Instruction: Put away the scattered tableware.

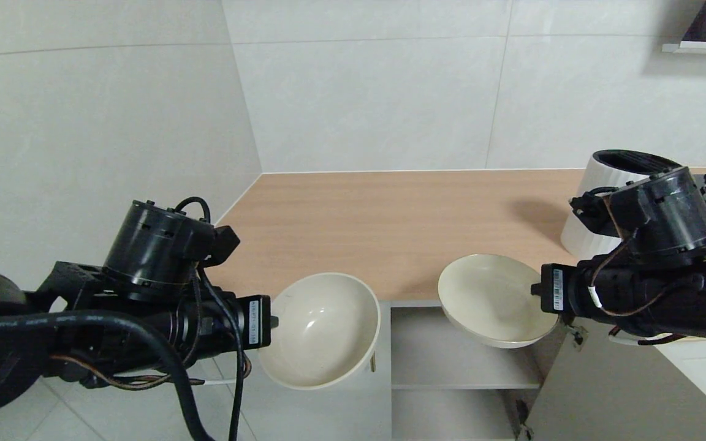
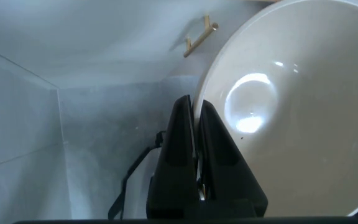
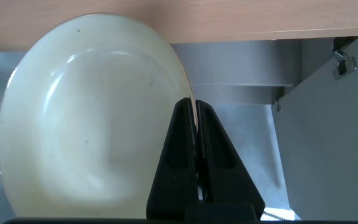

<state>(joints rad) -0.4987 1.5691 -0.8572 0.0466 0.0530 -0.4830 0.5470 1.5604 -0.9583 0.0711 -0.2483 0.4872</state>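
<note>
My left gripper is shut on the rim of a deep cream bowl, held tilted on its side in front of the counter's edge. On the other side, my right gripper is shut on the rim of a shallower cream bowl, also tilted. Both bowls hang in the air, the right one before the open cupboard under the wooden counter.
A white ribbed container with a dark top stands at the counter's right end. The cupboard door swings open to the right. A shelf divides the cupboard. White tiled walls lie behind and to the left.
</note>
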